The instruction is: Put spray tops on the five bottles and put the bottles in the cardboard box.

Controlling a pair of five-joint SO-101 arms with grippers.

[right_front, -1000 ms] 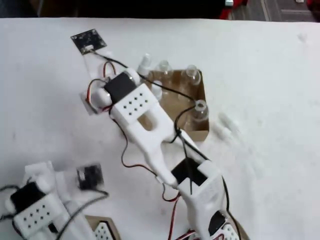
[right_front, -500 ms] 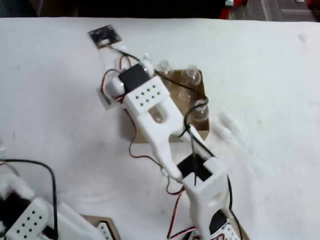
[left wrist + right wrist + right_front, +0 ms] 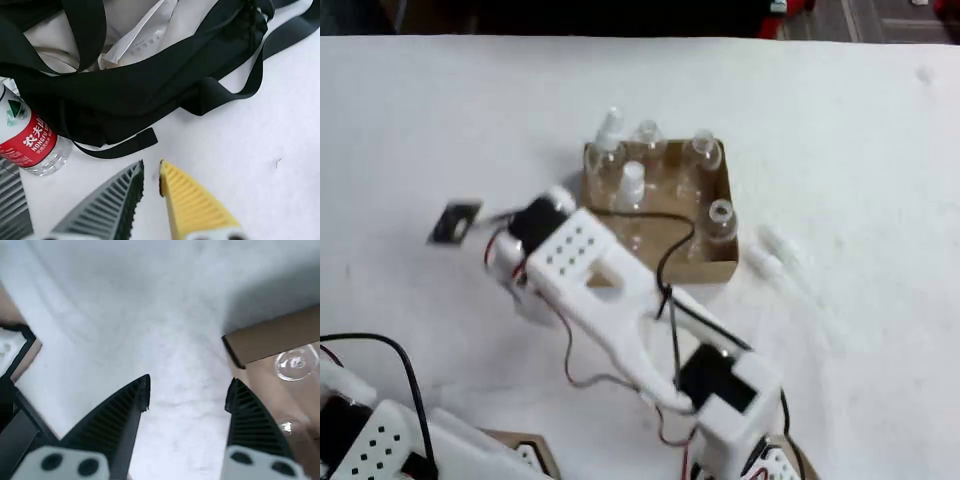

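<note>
The left hand (image 3: 150,172) is clenched on nothing, its tips all but touching, and points at a black fabric bag (image 3: 150,95) and a clear water bottle (image 3: 30,145). The bottle's red label carries white print, left unread here. The right hand (image 3: 189,387) is released and empty, low over the white cloth-covered counter (image 3: 840,130) just beside a corner of the brown cardboard box (image 3: 715,268). Five clear plastic bottles (image 3: 703,150) stand upright inside the box, kept steady by its walls. Two seem capped; the rest look open-necked. Loose white spray tops (image 3: 775,252) lie just right of the box, probably staged for fitting.
</note>
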